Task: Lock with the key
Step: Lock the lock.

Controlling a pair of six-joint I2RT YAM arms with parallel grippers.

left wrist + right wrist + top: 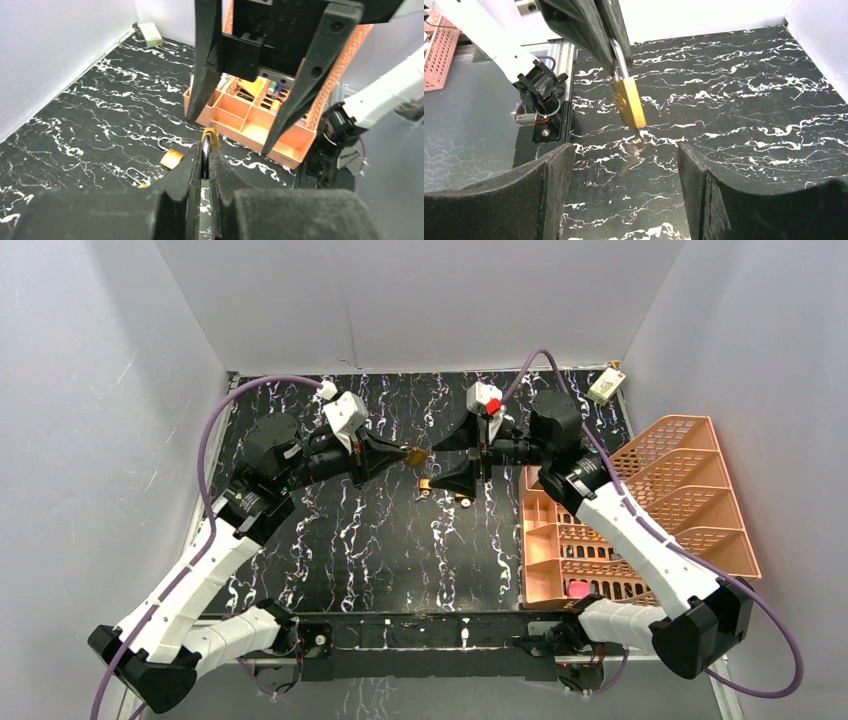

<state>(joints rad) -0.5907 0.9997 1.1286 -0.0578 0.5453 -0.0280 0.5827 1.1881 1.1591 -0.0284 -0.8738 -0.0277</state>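
My left gripper [405, 453] is shut on the steel shackle [205, 152] of a brass padlock [417, 456], holding it above the table. In the right wrist view the padlock [629, 102] hangs from those fingers. A blurred key [636, 146] sticks out of its lower end. My right gripper [436, 466] faces the padlock with its jaws wide apart on either side of the key and touching nothing. In its own view the right gripper [624, 165] is open, the key just beyond the gap. The left gripper [205, 165] pinches the shackle tightly.
Two more brass padlocks [425, 485] [463, 500] lie on the black marbled table, below the held one; the left wrist view shows these padlocks [171, 158] [137, 176] too. An orange compartment tray [640, 510] stands at the right. A small white box [606, 386] sits at the back right.
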